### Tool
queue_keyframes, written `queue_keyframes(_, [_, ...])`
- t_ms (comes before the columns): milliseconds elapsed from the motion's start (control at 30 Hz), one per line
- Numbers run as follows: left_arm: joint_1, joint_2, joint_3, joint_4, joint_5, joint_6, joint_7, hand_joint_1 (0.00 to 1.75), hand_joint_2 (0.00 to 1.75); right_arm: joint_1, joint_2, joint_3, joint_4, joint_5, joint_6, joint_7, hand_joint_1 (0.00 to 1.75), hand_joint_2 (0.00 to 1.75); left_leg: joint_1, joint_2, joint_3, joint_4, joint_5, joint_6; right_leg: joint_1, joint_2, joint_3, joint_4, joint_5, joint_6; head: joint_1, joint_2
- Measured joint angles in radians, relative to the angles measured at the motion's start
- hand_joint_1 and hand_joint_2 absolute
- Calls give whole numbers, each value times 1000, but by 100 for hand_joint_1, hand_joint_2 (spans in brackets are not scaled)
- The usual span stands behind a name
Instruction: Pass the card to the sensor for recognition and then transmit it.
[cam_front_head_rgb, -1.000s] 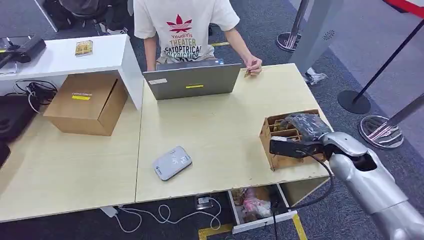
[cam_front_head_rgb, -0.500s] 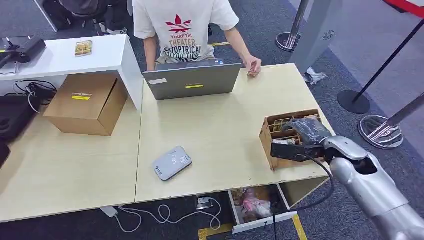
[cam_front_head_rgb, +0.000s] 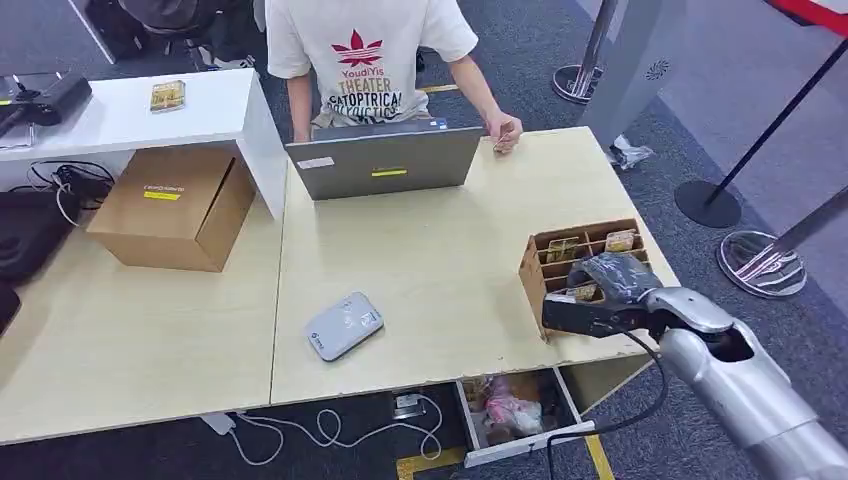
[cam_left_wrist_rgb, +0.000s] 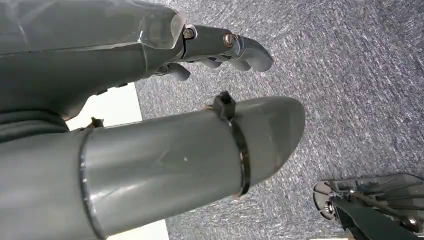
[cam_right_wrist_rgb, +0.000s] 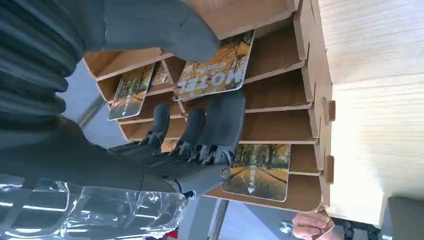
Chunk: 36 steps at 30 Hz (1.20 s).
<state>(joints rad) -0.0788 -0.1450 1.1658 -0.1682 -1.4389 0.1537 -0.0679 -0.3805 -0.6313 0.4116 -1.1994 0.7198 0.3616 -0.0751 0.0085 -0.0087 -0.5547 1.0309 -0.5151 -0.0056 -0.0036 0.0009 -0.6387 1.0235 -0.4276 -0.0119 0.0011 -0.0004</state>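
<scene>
Looking across your counter (cam_front_head_rgb: 430, 250), you had the person (cam_front_head_rgb: 365, 50) standing behind the laptop (cam_front_head_rgb: 385, 160), one of their hands resting by its corner. A cardboard box (cam_front_head_rgb: 172, 207) sat well to the left, and the pale sensor (cam_front_head_rgb: 345, 325) lay flat near the front edge. At the counter's right end stood the wooden card rack (cam_front_head_rgb: 545, 262), several slots holding cards. Your right hand (cam_front_head_rgb: 612, 280) reached into it; its thumb (cam_right_wrist_rgb: 165, 27) and fingers (cam_right_wrist_rgb: 222, 122) sat on either side of one card (cam_right_wrist_rgb: 215, 70) in its slot, fingers apart, not clearly gripping. Your left hand (cam_left_wrist_rgb: 220, 47) hung over the carpet with fingers curled, holding nothing.
</scene>
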Motion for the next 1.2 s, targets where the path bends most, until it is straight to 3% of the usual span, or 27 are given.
queue_keyframes(100, [0, 1, 0, 0, 2, 0, -2, 0, 0, -4, 0, 2, 8, -1, 2, -3, 99, 175, 0, 0, 0, 0, 0, 0, 0, 0, 0, 0, 0, 0, 0, 0])
queue_keyframes(433, [0, 2, 0, 0, 3, 0, -5, 0, 0, -22, 0, 12, 31, -7, 2, -12, 126, 175, 0, 0, 0, 0, 0, 0, 0, 0, 0, 0, 0, 0, 0, 0])
queue_keyframes(667, [0, 2, 0, 0, 5, 0, -7, 0, 0, -32, 0, 23, 37, -9, 2, -13, 126, 175, 0, 0, 0, 0, 0, 0, 0, 0, 0, 0, 0, 0, 0, 0])
queue_keyframes(833, [0, 4, 0, 0, 5, 0, -7, 0, 0, -35, 0, 26, 40, -12, 2, -14, 162, 175, 0, 0, 0, 0, 0, 0, 0, 0, 0, 0, 0, 0, 0, 0])
queue_keyframes(1200, [0, 6, 0, 0, 6, 1, -7, 0, 0, -53, 0, 28, 42, -21, 2, -19, 175, 175, 0, 0, 0, 0, 0, 0, 0, 0, 0, 0, 0, 0, 0, 0])
